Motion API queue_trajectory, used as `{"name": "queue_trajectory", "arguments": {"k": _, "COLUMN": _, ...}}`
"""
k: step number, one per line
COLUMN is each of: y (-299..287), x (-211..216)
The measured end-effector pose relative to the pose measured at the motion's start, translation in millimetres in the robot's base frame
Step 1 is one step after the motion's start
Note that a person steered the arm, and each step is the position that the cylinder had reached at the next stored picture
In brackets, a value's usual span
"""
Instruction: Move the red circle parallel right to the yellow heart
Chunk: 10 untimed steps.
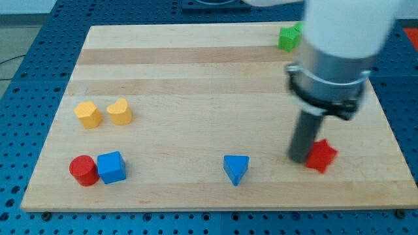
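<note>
The red circle [83, 170] lies near the bottom left corner of the wooden board [209, 78], touching a blue cube [112, 167] on its right. The yellow heart [119, 111] sits above them at the left, next to a yellow hexagon [87, 114]. My tip [300, 158] stands far off at the view's right, right against the left side of a red star-like block [321, 155]. It is well apart from the red circle and the yellow heart.
A blue triangle [236, 169] lies at the bottom middle. A green block [289, 37] sits at the top right, partly hidden behind the arm's white and grey body [339, 52]. The board rests on a blue perforated table.
</note>
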<state>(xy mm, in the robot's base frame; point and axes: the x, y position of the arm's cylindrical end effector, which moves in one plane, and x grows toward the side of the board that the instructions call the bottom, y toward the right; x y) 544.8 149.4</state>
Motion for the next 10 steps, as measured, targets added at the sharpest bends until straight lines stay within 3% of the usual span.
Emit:
{"name": "queue_trajectory", "arguments": {"k": 1, "y": -4, "x": 0}}
{"name": "queue_trajectory", "arguments": {"k": 3, "y": -243, "x": -34}}
{"name": "queue_trajectory", "arguments": {"k": 4, "y": -337, "x": -33}}
{"name": "queue_trajectory", "arguments": {"k": 5, "y": -402, "x": -4}}
{"name": "queue_trajectory", "arguments": {"k": 6, "y": -422, "x": 36}}
{"name": "queue_trajectory", "arguments": {"k": 7, "y": -364, "x": 72}}
{"name": "queue_trajectory", "arguments": {"k": 9, "y": -392, "x": -5}}
{"name": "queue_trajectory", "arguments": {"k": 10, "y": -414, "x": -6}}
